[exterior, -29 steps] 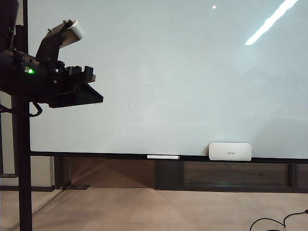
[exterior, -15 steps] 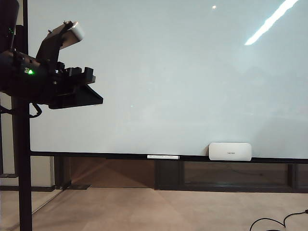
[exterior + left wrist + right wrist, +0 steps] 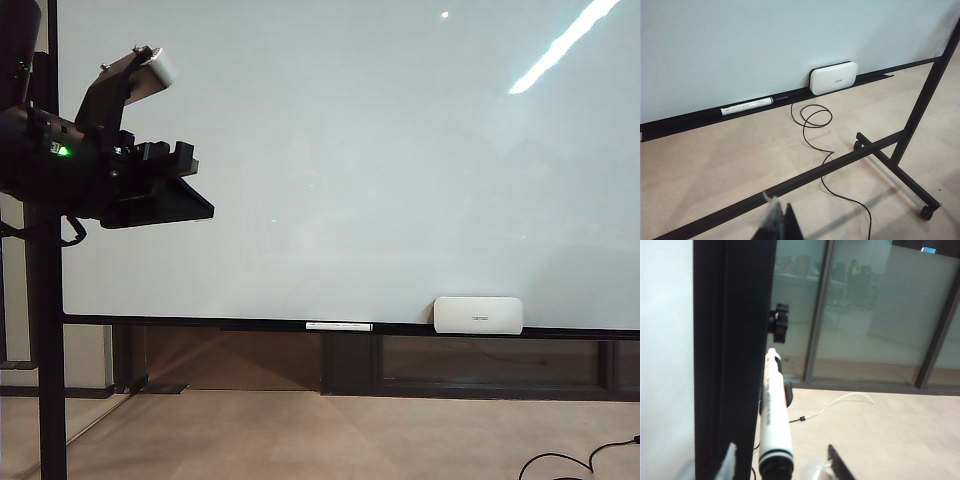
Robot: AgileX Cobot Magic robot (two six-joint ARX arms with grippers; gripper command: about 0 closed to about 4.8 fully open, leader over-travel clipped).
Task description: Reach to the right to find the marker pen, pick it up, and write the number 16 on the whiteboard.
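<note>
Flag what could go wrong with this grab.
1. The slim white marker pen sits off-centre between the right claw's open fingers, beside the black frame post; closing may knock it away or catch the post.
2. The left claw, above the floor, faces a lookalike thin white stick on the board's ledge: don't grab that.

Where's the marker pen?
Right wrist view: the marker pen sits between the right gripper's open fingers, beside the whiteboard's black post. Exterior view: the left gripper is far left.
</note>
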